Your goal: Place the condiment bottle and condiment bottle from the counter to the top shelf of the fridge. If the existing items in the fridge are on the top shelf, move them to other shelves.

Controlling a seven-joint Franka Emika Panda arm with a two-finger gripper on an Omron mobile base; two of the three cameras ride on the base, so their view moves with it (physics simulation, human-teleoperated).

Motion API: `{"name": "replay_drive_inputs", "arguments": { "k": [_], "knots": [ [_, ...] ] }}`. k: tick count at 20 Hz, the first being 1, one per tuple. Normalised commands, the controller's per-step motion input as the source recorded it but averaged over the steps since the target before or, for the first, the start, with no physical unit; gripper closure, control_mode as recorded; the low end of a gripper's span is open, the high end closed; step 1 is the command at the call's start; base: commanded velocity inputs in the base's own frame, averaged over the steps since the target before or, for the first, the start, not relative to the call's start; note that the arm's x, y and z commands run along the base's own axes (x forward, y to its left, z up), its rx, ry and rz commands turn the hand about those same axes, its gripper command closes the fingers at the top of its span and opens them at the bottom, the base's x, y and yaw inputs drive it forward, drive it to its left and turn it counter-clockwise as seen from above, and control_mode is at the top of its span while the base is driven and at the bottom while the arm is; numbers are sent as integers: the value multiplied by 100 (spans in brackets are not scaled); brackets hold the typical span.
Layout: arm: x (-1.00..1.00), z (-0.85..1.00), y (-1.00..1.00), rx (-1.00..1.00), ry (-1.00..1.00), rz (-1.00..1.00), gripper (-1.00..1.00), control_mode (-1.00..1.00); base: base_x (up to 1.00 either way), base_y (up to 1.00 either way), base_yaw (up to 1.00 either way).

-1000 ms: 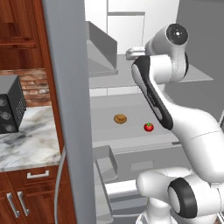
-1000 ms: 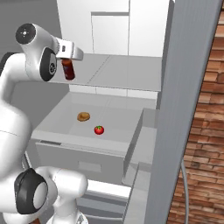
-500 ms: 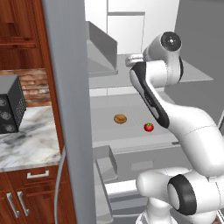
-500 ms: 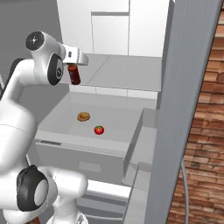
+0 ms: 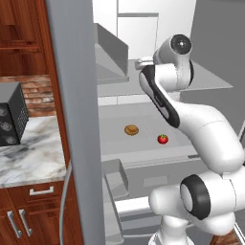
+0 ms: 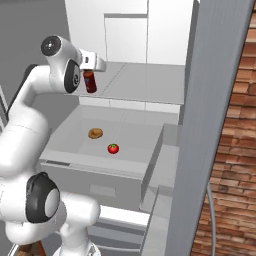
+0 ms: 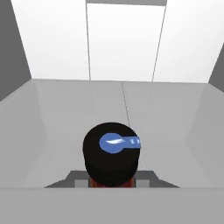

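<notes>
1. Left base view: the white, glossy arm bends up into the open fridge (image 5: pixel 210 57), a tall grey box with smooth white inner walls. On the deeper, wider lower shelf (image 5: pixel 143 115), a flat pale grey plate, lie a round tan bun-like disc (image 5: pixel 131 129) and, well apart to its right, a small round red tomato (image 5: pixel 162 139). To the left is the counter (image 5: pixel 28 153), a veined grey-white marble slab over dark red-brown wooden fronts with silver bar handles, with a dark boxy appliance (image 5: pixel 9 115) on it, possibly a microwave.

2. Right base view: the gripper (image 6: pixel 92 70) is clenched on the condiment bottle (image 6: pixel 90 81), a slim dark reddish-brown bottle hanging upright at the front edge of the top shelf (image 6: pixel 140 82), whose flat pale plate has one seam line. Bun and tomato lie on the shelf below, above a grey drawer front (image 6: pixel 95 185).

3. Hand view: the bottle's round dark cap (image 7: pixel 111 153), with a blue mark on top, sits between the finger tips, above the smooth shelf plate and facing the white back wall.
</notes>
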Motion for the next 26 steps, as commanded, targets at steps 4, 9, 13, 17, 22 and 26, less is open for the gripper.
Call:
{"name": "replay_drive_inputs", "arguments": {
  "k": [4,9,13,17,22,26],
  "knots": [
    [53,7,0,0,2,0,100,-100,0,0,0],
    [39,-22,-4,-4,0,0,100,-100,0,0,0],
    [17,-48,-10,-4,0,0,100,-100,0,0,0],
    [6,-35,-8,0,0,0,100,-100,0,0,0],
    [17,-5,-2,0,-3,0,100,-100,0,0,0],
    [5,0,0,0,-1,0,-100,-100,0,0,0]
  ]
}}
